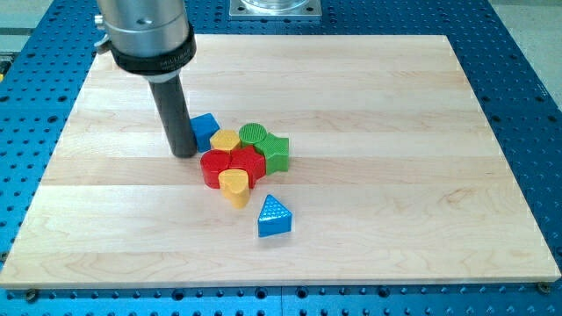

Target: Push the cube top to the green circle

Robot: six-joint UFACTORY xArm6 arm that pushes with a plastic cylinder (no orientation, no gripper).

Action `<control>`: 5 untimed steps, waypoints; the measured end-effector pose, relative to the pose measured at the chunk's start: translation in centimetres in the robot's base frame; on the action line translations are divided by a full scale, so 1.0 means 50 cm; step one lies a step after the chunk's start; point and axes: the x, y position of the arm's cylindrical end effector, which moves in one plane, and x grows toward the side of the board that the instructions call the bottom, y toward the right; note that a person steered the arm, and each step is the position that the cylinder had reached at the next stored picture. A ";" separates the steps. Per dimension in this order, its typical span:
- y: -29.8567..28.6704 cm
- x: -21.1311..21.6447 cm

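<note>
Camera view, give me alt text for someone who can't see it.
My tip rests on a wooden board, at the left side of a blue cube. Right of the cube is a tight cluster: a green circle, green star, yellow and red blocks. A blue triangle sits apart below.

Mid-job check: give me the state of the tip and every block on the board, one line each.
My tip: down on the board, at the blue cube's left side.
Blue cube: beside the yellow block, at the cluster's upper left.
Green circle: in the cluster, at its top.
Green star: cluster's right edge.
Yellow block: left of the green circle.
Red blocks: packed together mid-cluster.
Yellow heart: at the cluster's bottom.
Blue triangle: apart, below the cluster.
</note>
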 end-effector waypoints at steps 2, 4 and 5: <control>-0.036 -0.069; 0.067 -0.088; 0.058 -0.094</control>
